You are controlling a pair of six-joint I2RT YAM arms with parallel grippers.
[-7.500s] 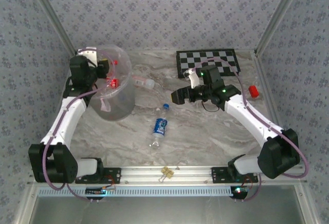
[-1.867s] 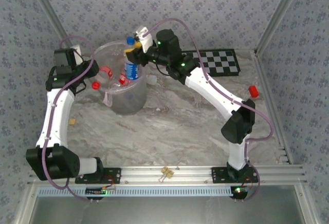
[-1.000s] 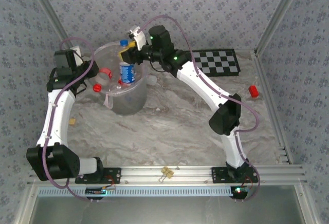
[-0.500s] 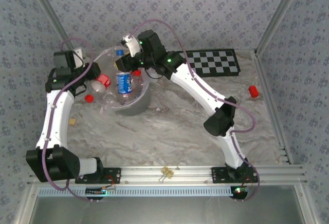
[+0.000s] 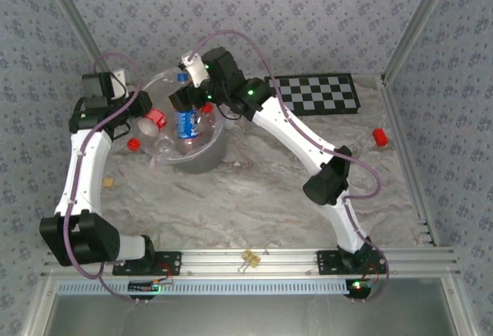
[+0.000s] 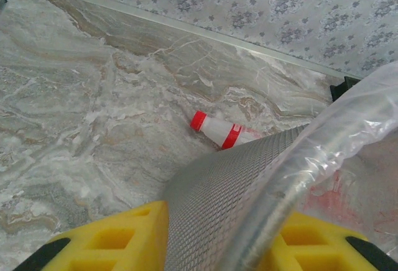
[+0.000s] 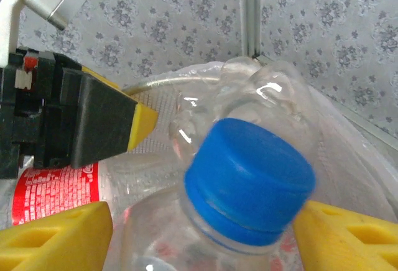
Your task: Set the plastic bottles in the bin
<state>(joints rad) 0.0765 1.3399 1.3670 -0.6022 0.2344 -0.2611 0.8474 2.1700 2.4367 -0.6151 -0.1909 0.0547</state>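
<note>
The right gripper [image 5: 187,99] [image 7: 205,234] clasps a clear, blue-capped, blue-labelled plastic bottle [image 5: 186,120] [image 7: 249,178] upright in the mouth of the tilted, frosted translucent round bin [image 5: 206,153] [image 6: 298,153]. The left gripper [image 5: 137,116] [image 6: 217,240] pinches the bin's rim between its yellow pads [image 6: 106,240].

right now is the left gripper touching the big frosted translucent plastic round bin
Touching. In the left wrist view the bin wall runs between the yellow fingers of the left gripper, both flush against it.

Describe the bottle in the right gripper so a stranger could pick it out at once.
Find the big frosted bin at the back left of the table. Upright at its mouth, gripped by the right gripper, is the bottle. Its blue cap and blue label set it apart from the red-capped bottles beside it.
</note>
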